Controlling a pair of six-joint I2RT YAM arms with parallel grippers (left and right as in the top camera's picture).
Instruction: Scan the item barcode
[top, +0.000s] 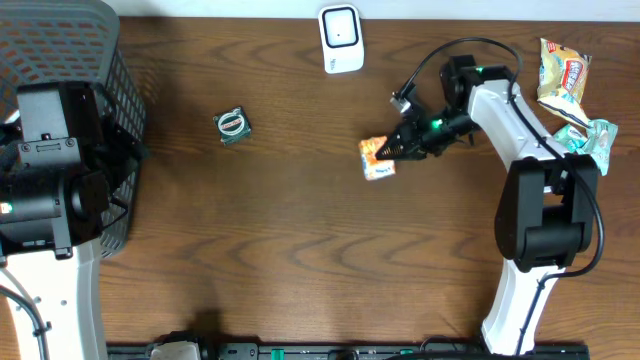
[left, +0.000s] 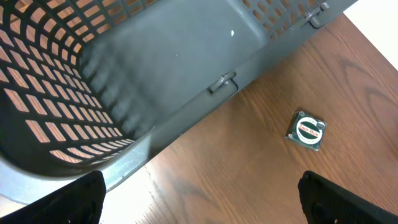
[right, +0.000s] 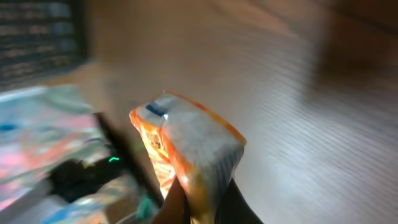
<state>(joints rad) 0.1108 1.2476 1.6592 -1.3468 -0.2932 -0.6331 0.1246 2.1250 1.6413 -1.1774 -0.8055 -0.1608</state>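
An orange and white snack packet (top: 376, 158) is pinched at its edge by my right gripper (top: 393, 150), shut on it, near the table's middle right. In the right wrist view the same packet (right: 189, 146) rises from between the shut fingers (right: 177, 205), blurred by motion. The white barcode scanner (top: 341, 39) stands at the far edge, behind and left of the packet. My left gripper (left: 200, 199) hangs open beside the basket, its two black fingertips (left: 74, 199) wide apart over bare wood.
A dark mesh basket (top: 105, 110) fills the far left (left: 155, 68). A small green round-labelled packet (top: 232, 124) lies on the wood (left: 306, 130). Two more snack packets (top: 565, 75) lie at the far right beside the right arm.
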